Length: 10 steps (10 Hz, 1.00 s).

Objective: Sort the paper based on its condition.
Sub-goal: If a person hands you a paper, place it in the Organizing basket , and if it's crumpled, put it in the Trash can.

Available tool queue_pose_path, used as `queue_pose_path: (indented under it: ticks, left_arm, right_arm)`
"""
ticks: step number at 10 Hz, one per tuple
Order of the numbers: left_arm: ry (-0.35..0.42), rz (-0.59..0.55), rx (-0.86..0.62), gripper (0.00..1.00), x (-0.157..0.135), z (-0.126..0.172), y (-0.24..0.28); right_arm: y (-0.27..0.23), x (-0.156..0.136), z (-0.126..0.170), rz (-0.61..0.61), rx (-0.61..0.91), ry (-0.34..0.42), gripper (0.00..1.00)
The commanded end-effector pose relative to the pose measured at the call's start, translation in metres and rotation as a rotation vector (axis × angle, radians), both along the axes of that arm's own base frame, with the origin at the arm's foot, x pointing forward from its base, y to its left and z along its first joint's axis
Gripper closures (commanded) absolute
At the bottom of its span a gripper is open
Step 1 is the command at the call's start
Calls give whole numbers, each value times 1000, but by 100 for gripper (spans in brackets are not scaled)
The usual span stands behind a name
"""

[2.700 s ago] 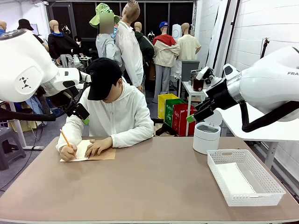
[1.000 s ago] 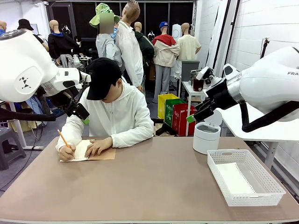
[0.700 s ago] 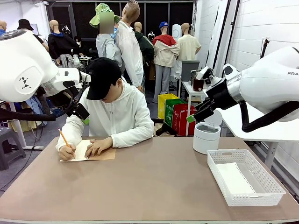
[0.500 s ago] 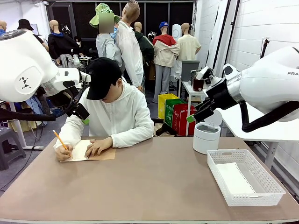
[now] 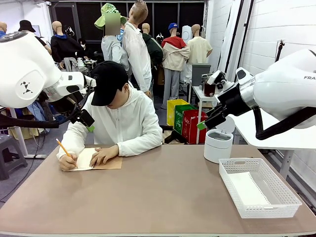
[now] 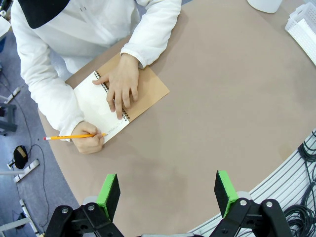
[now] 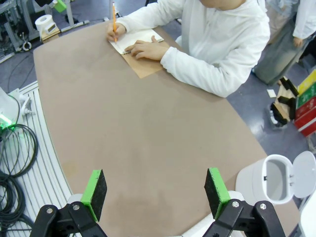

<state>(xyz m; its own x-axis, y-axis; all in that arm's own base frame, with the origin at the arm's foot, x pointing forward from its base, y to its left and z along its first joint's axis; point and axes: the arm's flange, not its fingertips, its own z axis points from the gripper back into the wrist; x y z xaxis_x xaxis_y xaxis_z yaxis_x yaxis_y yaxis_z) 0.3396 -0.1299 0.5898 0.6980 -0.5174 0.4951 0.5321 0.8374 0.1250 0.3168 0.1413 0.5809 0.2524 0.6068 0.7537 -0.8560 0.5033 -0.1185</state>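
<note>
Paper [image 5: 248,189], a white sheet with a row of small holes along one long edge, lies flat inside the white basket [image 5: 256,213] at the right end of the brown table [image 5: 163,197], nearer the robot's side. Just beyond the basket stands a small white bin [image 5: 217,145] with its lid tipped up. At the far left of the table a person in a white hoodie leans over a spiral notebook [image 6: 148,91] with a brown cover; one hand [image 6: 89,143] holds an orange pencil [image 6: 69,137] at the page's edge and the other hand [image 6: 120,91] lies flat across the spiral binding. The left gripper [image 6: 167,195] hangs high above the table with its green pads spread wide and nothing between them. The right gripper [image 7: 155,191] is also raised clear of the table, its jaws wide apart and empty, well apart from the basket and the sheet
</note>
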Motion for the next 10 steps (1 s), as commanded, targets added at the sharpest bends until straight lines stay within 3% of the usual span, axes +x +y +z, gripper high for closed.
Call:
queue_pose_path:
  ticks: [1,10]
  left_arm:
    - [-2,-3,-1,0,0,0,1]
    - [-2,-3,-1,0,0,0,1]
  right_arm:
    - [0,0,0,-4,-3,-1,0]
    - [0,0,0,-4,-3,-1,0]
